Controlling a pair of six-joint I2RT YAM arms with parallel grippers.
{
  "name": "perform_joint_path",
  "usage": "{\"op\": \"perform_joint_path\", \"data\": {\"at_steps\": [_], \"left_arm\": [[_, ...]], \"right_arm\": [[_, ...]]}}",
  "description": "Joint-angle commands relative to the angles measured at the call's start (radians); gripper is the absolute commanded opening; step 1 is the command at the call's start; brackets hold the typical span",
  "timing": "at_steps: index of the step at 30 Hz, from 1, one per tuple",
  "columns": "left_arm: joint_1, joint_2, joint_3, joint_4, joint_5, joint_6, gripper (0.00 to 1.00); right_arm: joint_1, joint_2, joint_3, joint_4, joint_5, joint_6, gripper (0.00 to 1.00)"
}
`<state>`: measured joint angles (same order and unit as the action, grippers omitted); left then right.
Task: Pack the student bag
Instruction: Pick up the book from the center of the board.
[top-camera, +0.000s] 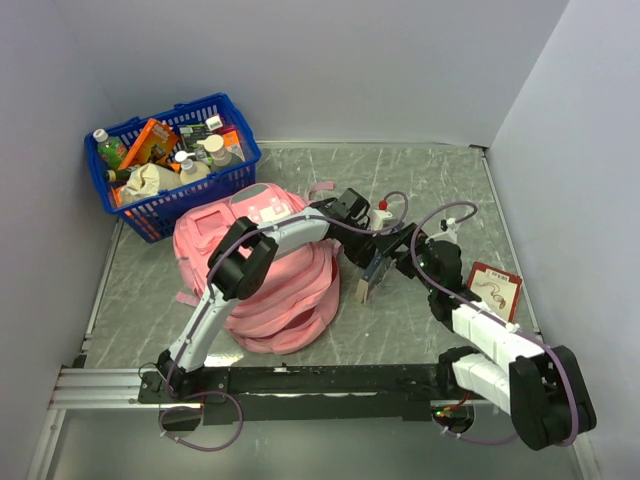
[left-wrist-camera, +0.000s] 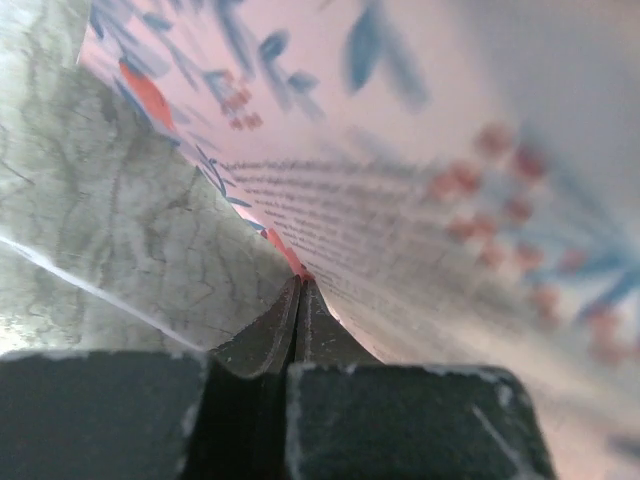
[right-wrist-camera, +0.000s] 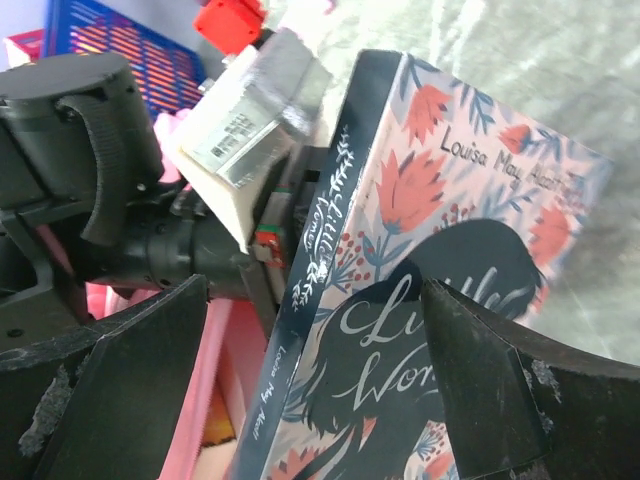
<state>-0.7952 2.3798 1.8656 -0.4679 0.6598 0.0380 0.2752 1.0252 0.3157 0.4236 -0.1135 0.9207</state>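
The student bag (top-camera: 275, 275), a large pink backpack, lies mid-table; its pink fabric shows in the right wrist view (right-wrist-camera: 215, 370). A book (top-camera: 372, 278) with a floral cover, "Little Women" (right-wrist-camera: 440, 250), stands tilted on its edge just right of the bag. My left gripper (top-camera: 372, 248) reaches over the bag. Its jaws (left-wrist-camera: 300, 290) are shut together against the book's pink back cover (left-wrist-camera: 450, 200). My right gripper (top-camera: 402, 262) is open, its fingers wide apart on either side of the book's front cover and spine (right-wrist-camera: 320, 390), not touching it.
A blue plastic basket (top-camera: 170, 165) full of bottles and packets stands at the back left, also seen in the right wrist view (right-wrist-camera: 130, 50). A red-and-white card (top-camera: 495, 290) lies at the right. Grey walls enclose the marbled table (left-wrist-camera: 120, 230).
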Motion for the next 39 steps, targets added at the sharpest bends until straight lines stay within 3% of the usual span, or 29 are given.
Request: {"op": "perform_joint_path", "data": {"at_steps": [1,7,12,18,24,27,31,33,39], "left_arm": [[0.005,-0.033,-0.032,-0.041,0.018,-0.004,0.01],[0.013,-0.065,-0.025,-0.021,-0.049,-0.016,0.01],[0.014,-0.094,0.000,-0.035,-0.063,-0.023,0.01],[0.014,-0.145,-0.028,-0.018,-0.038,-0.073,0.01],[0.030,-0.142,0.024,-0.051,-0.218,-0.056,0.04],[0.071,-0.180,0.055,-0.029,-0.330,-0.059,0.16],[0.146,-0.240,0.148,-0.106,-0.324,-0.050,0.47],[0.169,-0.293,0.171,-0.156,-0.331,0.020,0.54],[0.179,-0.554,0.055,-0.254,-0.370,0.195,0.79]], "right_arm": [[0.005,-0.100,0.008,-0.087,0.023,-0.017,0.95],[0.013,-0.102,0.137,-0.302,-0.011,-0.062,0.93],[0.033,0.093,0.376,-0.744,0.028,-0.115,0.91],[0.094,0.076,0.416,-0.804,0.138,-0.131,0.88],[0.145,0.162,0.563,-0.971,0.247,-0.163,0.82],[0.151,0.203,0.603,-1.020,0.262,-0.166,0.79],[0.153,0.253,0.620,-1.036,0.261,-0.183,0.72],[0.154,0.279,0.623,-1.040,0.261,-0.190,0.70],[0.153,0.348,0.669,-1.100,0.287,-0.252,0.68]]}}
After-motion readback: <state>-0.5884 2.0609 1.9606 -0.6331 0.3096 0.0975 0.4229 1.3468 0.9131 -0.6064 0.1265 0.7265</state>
